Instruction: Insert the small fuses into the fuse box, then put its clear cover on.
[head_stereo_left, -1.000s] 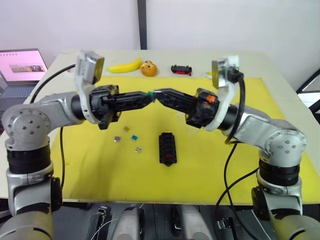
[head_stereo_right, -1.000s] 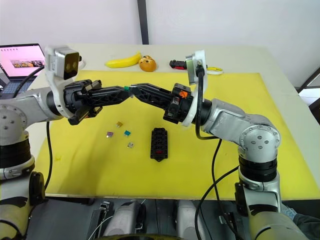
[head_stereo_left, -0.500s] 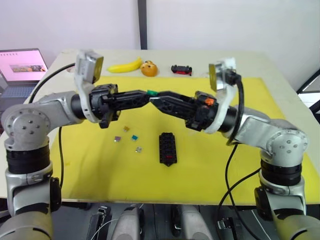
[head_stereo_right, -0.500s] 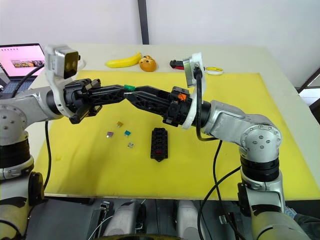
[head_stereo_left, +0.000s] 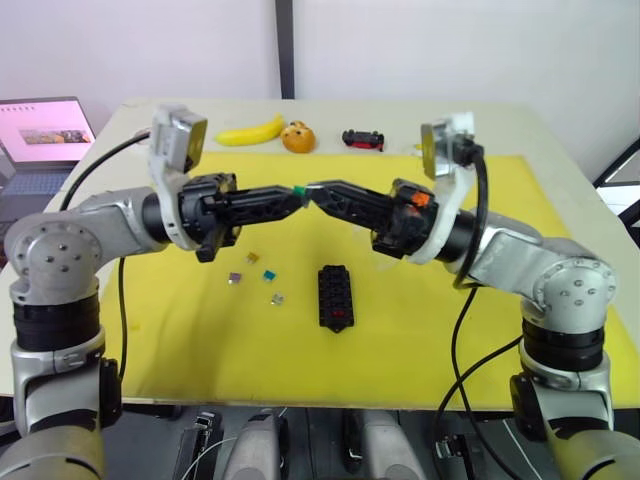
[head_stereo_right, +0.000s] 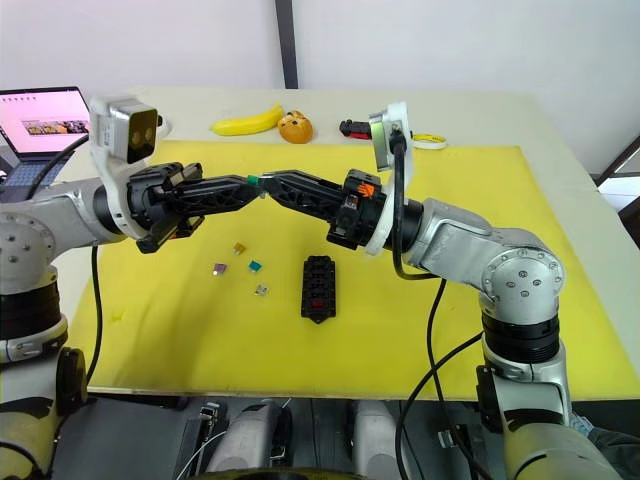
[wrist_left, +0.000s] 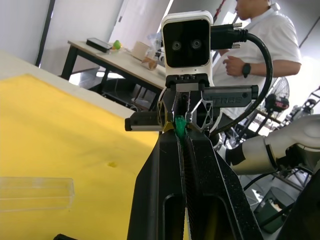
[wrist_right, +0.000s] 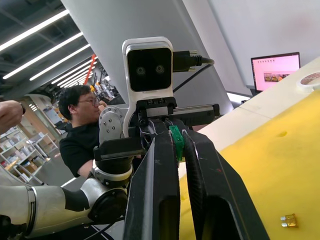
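— Green plastic: where is that fuse?

— The green fuse (head_stereo_left: 299, 188) sits up in the air above the yellow mat (head_stereo_left: 420, 330), right where the left gripper (head_stereo_left: 296, 195) and the right gripper (head_stereo_left: 311, 191) meet tip to tip. Each wrist view shows its own fingers closed on it, so both pincers pinch it at once.

— And around them?

— Below the grippers lies the fuse box (head_stereo_left: 334, 296), a red fuse (head_stereo_left: 340, 318) already in one slot. Beneath the left gripper, loose on the mat, lie the brown fuse (head_stereo_left: 253, 257), purple fuse (head_stereo_left: 233, 278), teal fuse (head_stereo_left: 268, 274) and grey-white fuse (head_stereo_left: 277, 298). The clear cover (wrist_left: 35, 192) lies on the mat. Beyond the grippers stand a banana (head_stereo_left: 250, 131), an orange (head_stereo_left: 295, 136) and a toy car (head_stereo_left: 362, 139); a laptop (head_stereo_left: 40, 135) is off past the left arm.
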